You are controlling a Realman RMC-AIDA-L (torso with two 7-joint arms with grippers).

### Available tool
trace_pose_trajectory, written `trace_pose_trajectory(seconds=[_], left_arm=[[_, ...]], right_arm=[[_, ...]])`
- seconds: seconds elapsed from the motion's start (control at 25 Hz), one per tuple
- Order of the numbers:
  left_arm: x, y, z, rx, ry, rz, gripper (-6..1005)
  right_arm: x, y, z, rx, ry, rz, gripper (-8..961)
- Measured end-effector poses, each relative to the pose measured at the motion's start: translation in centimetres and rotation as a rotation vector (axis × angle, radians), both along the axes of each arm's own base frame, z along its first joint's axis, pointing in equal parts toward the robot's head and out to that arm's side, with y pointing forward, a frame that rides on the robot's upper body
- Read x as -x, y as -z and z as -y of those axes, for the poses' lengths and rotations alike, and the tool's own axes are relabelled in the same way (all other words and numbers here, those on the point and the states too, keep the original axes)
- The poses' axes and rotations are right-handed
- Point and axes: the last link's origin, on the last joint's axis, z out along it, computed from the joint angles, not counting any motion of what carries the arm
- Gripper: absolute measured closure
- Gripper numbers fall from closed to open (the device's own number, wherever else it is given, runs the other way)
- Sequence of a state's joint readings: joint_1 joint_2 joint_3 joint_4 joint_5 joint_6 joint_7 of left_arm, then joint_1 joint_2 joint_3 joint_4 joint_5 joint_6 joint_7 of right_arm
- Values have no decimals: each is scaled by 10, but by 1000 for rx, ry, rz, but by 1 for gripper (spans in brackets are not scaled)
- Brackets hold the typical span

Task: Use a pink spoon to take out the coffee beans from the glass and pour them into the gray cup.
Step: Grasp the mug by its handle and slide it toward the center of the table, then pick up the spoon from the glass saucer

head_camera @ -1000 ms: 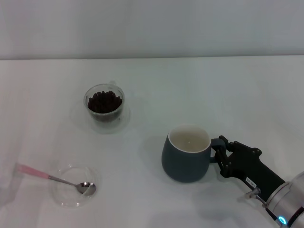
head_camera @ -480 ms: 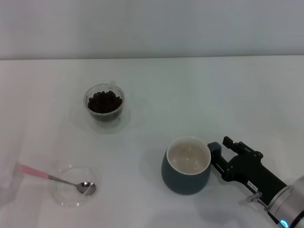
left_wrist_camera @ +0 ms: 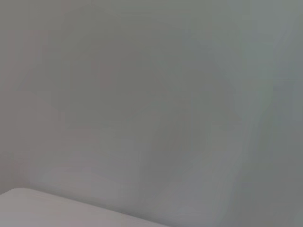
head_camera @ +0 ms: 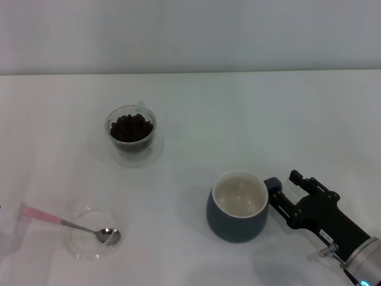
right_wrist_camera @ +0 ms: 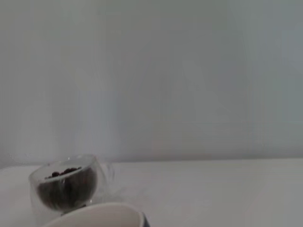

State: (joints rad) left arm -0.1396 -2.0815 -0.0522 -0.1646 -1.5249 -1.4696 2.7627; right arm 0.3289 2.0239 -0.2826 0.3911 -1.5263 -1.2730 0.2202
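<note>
Head view: spoon (head_camera: 70, 224) lies near-left on the table (head_camera: 238, 113), bowl resting inside a shallow clear dish (head_camera: 89, 240), pink handle end sticking out over the dish rim toward the left edge. Long axis runs roughly left-right, handle tip slightly farther from the robot than the bowl, bowl pointing right. Glass (head_camera: 131, 134) sits upright farther back, well apart from the spoon, with beans (head_camera: 131, 127) filling it; also visible in the right wrist view as glass (right_wrist_camera: 64, 188) with beans (right_wrist_camera: 64, 172) at the lower left. Mug (head_camera: 238, 207) stands upright at near-right, cream inside, no beans visible in it; its rim (right_wrist_camera: 94, 215) shows at the edge of the right wrist view. Right gripper (head_camera: 284, 193) is just beside the mug's right side, at the handle, fingers spread around it rather than clamped. Left gripper out of sight; left wrist view shows only blank wall and a table corner.
</note>
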Motion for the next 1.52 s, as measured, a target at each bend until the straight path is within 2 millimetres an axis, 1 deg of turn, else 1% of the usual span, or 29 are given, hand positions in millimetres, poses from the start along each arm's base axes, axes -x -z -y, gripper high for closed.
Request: trace_pose_trajectory(seconds=[0.12, 0.28, 0.76, 1.0, 1.36, 1.52], left_arm=[[0, 0, 0, 0, 0, 0, 106], [0, 0, 0, 0, 1, 0, 107], [-1, 1, -1, 0, 3, 4, 107], [-1, 1, -1, 1, 3, 4, 108], [-1, 1, -1, 1, 3, 4, 108], [-1, 1, -1, 1, 3, 4, 107]], right_arm=[[-1, -3, 4, -13, -4, -10, 351], [-1, 0, 10, 16, -21, 0, 319], [-6, -1, 20, 61, -67, 36, 319], [-12, -9, 31, 40, -86, 43, 318], [-21, -14, 38, 23, -68, 73, 320], [-29, -19, 42, 6, -49, 93, 322]])
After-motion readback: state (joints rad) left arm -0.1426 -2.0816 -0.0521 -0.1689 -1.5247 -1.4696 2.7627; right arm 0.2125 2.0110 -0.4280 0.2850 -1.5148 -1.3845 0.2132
